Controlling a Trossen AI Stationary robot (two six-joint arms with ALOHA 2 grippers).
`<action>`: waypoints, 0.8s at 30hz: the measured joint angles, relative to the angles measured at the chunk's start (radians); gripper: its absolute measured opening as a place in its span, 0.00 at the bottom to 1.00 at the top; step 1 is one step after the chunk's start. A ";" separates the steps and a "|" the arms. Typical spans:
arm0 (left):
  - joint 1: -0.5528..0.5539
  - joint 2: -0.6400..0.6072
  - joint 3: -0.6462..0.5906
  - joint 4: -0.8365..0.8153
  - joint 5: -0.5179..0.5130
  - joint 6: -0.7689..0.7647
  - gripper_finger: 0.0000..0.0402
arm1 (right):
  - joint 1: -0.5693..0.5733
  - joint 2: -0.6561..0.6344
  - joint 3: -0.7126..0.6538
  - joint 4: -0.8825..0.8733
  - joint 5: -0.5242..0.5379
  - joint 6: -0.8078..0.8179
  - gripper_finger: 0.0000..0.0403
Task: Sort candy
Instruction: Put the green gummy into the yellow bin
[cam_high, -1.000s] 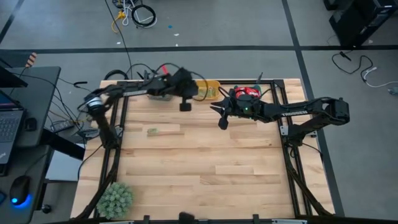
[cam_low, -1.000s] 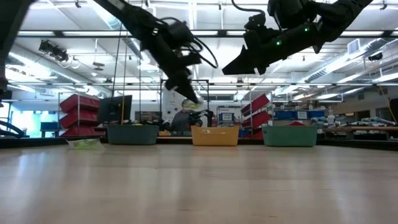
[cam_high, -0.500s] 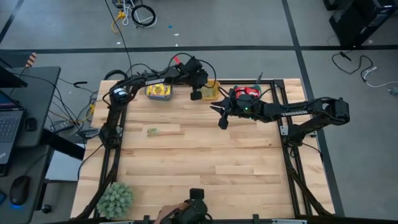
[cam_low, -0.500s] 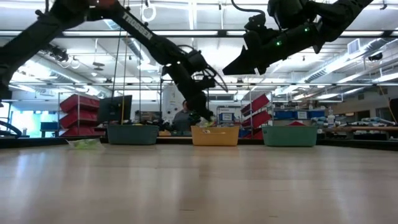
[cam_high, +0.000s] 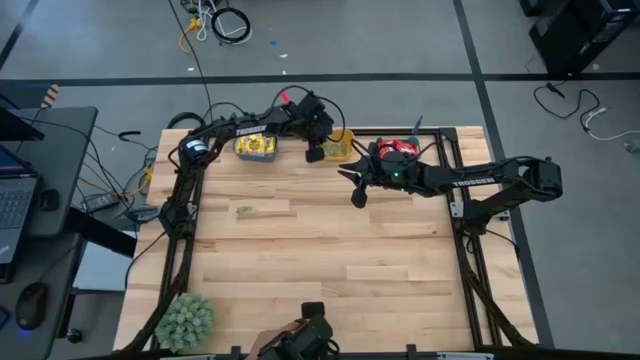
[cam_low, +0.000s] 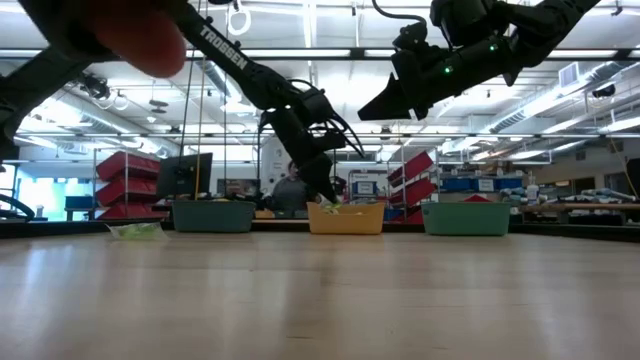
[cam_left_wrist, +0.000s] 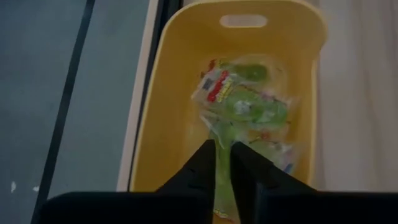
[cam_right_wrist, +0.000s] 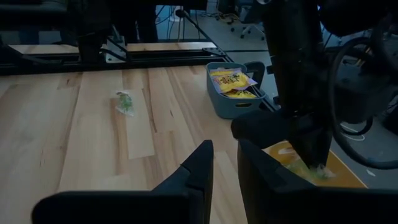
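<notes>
The left tool (cam_left_wrist: 222, 163) has just released a pale green candy (cam_left_wrist: 222, 180) over the yellow bin (cam_left_wrist: 168, 106), while the right tool (cam_right_wrist: 225, 163) waits nearby with its fingers slightly apart.

Legible text — one item only: "TROSSEN" in white lettering on the left arm (cam_low: 222, 47), low view.

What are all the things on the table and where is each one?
Yellow-orange bin: one, back edge, middle; holds pale green candy.
Teal bin with yellow candy: one, back edge, left.
Teal bin with red candy: one, back edge, right, under the right arm.
Loose green candy: one, bare wood, left side.
Fuzzy green plant: one, front left corner.
Left claw: over the yellow-orange bin, having just released a green candy.
Right claw: raised near the table's middle, empty.
</notes>
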 joint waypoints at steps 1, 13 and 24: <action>0.000 0.000 0.000 -0.002 0.000 -0.001 0.13 | 0.000 0.000 0.000 0.000 0.000 0.000 0.15; -0.001 -0.004 0.035 -0.032 -0.015 -0.027 0.28 | 0.000 0.000 0.000 0.000 0.000 0.000 0.15; -0.001 -0.005 0.084 -0.156 -0.014 -0.058 0.35 | 0.001 0.000 0.000 0.000 -0.001 0.000 0.16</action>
